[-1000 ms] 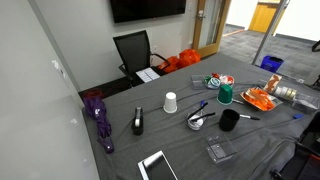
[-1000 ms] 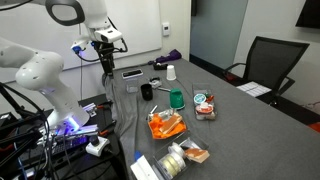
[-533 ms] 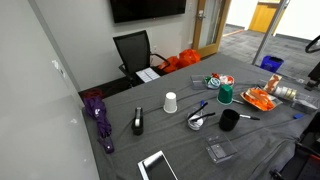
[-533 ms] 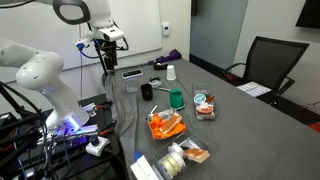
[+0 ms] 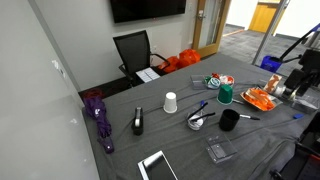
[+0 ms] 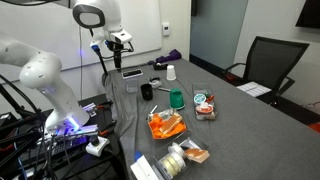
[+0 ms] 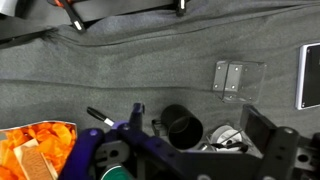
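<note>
Your claw (image 6: 119, 46) hangs spread wide, holding nothing; below it stands a black cup (image 7: 182, 126), round, upright, open-mouthed, on grey cloth (image 7: 120, 70).

Overall light: bright, even ceiling light washed the grey table (image 5: 120, 150) in both exterior views, flat, with no hot spots on the cloth.
Shadows: soft and short; the white cup (image 5: 170, 102) threw barely a smudge.
Warm patch: the doorway (image 5: 264, 17) glowed orange at the back.
Glare: none; the whiteboard (image 6: 140, 25) stayed light grey.
Coloured light: a violet glow (image 6: 68, 126) pooled low among the cables (image 6: 40, 140).
Wrist view: dimmer, and the gripper (image 7: 193, 112) took a purple cast, its near parts out of focus.
Sharpness: coarse all round; small items were mushy.
Edges: the wrist view bowed along its top rim.
</note>
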You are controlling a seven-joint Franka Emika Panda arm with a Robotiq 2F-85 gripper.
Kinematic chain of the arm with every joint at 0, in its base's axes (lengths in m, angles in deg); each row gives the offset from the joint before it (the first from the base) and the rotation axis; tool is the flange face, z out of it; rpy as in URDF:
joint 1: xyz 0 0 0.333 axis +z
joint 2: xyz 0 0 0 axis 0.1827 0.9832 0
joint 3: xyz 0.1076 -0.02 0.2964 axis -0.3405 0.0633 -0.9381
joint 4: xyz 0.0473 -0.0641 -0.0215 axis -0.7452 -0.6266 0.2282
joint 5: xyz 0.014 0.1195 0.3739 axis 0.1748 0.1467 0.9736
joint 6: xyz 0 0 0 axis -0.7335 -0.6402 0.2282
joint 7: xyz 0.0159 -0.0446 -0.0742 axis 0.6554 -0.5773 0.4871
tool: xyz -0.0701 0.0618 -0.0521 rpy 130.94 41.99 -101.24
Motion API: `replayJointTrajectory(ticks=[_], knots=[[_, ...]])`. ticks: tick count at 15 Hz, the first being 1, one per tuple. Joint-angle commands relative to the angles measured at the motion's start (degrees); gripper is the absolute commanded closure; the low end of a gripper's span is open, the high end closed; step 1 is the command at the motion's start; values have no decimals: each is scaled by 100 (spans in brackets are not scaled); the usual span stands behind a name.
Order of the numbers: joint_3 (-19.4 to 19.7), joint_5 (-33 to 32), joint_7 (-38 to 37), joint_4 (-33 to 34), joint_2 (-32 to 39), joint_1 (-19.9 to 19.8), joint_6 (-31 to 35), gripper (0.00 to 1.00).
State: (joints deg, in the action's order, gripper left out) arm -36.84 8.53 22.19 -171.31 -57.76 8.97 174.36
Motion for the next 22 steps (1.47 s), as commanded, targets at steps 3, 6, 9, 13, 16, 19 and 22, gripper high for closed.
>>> replayJointTrajectory(ticks=[3,6,9,13,16,19,22], knots=[[-167,195,-74,57,268,88,272,0],[-168,199,-77,100,320,90,276,0],[-308,414,-395,142,485,179,476,0],[-589,1161,-1227,312,905,332,991,0],[-747,1797,-1870,582,1380,433,1489,0],[-905,2231,-2642,929,1941,445,1978,0],[-1035,2491,-3430,1205,2464,433,2449,0]])
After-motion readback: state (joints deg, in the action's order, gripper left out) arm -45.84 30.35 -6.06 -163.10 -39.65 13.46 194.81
